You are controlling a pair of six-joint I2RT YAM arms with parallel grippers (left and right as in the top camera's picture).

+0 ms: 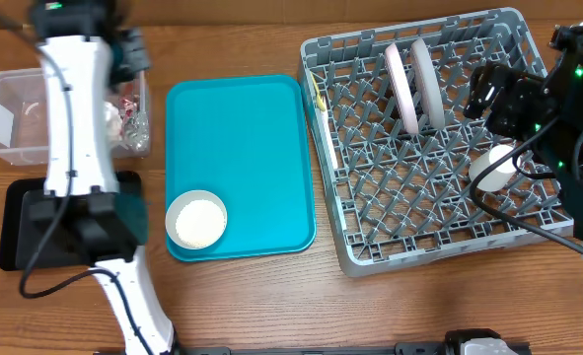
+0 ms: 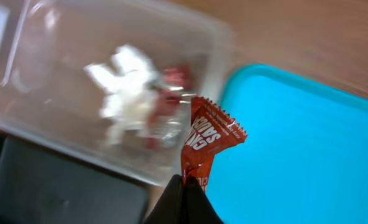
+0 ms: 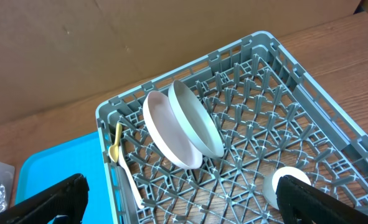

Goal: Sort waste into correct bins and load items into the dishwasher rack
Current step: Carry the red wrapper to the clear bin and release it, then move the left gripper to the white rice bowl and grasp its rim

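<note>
Nearly sorted: the rice bowl (image 1: pixel 195 219) waits on the teal tray (image 1: pixel 242 128).
Beyond, the right gripper (image 3: pixel 184 205) gapes over the rack (image 1: pixel 350 258) holding cup (image 1: pixel 495 166), cutlery (image 3: pixel 124 174) and plates (image 1: pixel 401 87); farthest, the left gripper (image 2: pixel 185 185) pinches a red wrapper (image 2: pixel 205 140) over the tub (image 2: pixel 221 56) edge.

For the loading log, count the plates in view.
2. Two white plates stand on edge, side by side, in the rack near its far side. Others may be hidden.
</note>
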